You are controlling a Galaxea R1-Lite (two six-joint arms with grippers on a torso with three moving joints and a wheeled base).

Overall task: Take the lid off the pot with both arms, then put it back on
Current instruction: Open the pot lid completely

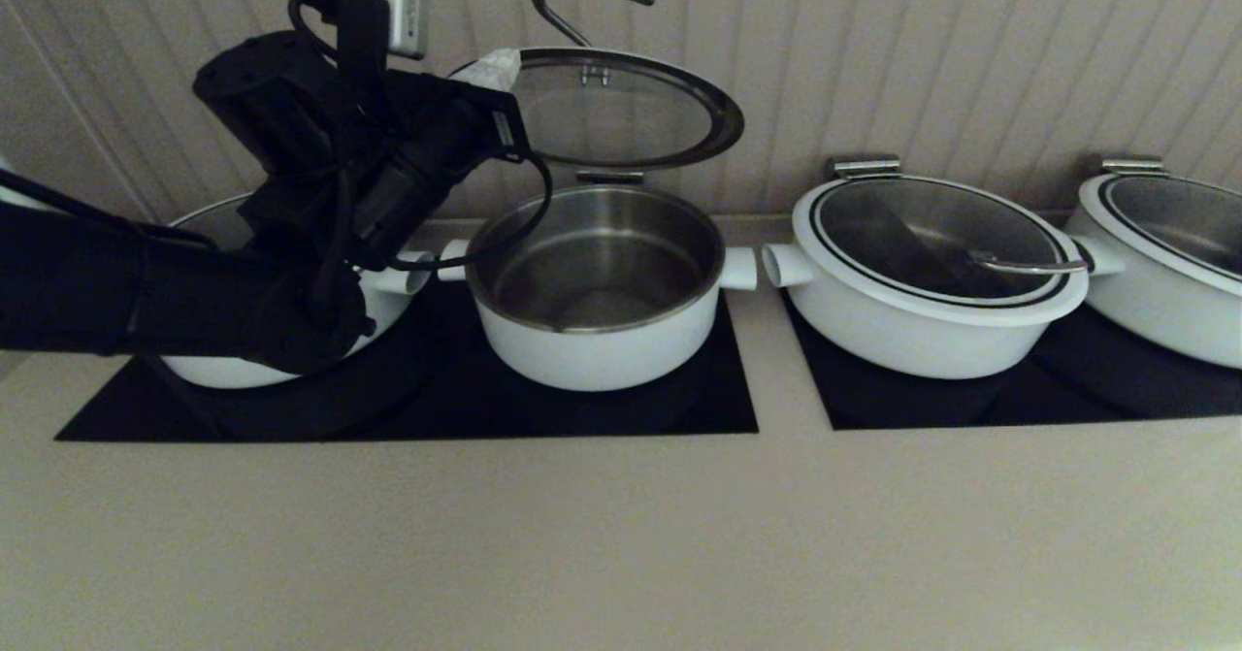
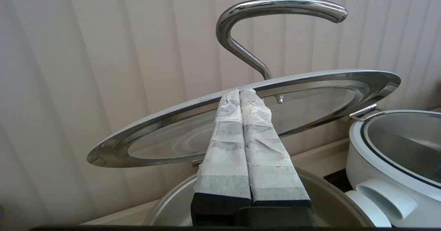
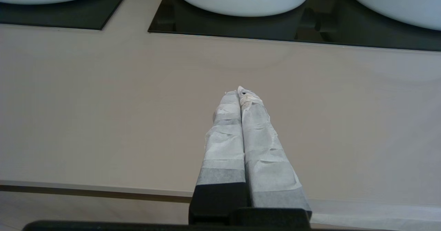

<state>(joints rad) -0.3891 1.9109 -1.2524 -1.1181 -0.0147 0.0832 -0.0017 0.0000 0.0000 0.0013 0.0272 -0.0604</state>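
One arm alone was at work: the left gripper, its tape-wrapped fingers pressed together, met the left edge of the round glass lid with its steel underside rim and curved steel hook handle. Whether the closed fingertips pinched the rim or merely propped it from beneath could not be told. That lid hung tilted in the air, well above and slightly behind the narrow white pot with the steel inside, which stood open on the black glass cooktop panel, its stubby tube handle pointing right. Glass bound in steel would be stiff, fairly heavy and breakable, and the polished rim looked slippery against the taped pads, so an edge contact seemed a poor purchase; the hook handle at the centre appeared the surer place to take hold, with the rim steadied on the opposite side. The right gripper was parked low over the near beige countertop, jaws closed on nothing. To the right a wider white pot with its lid on stood apart.
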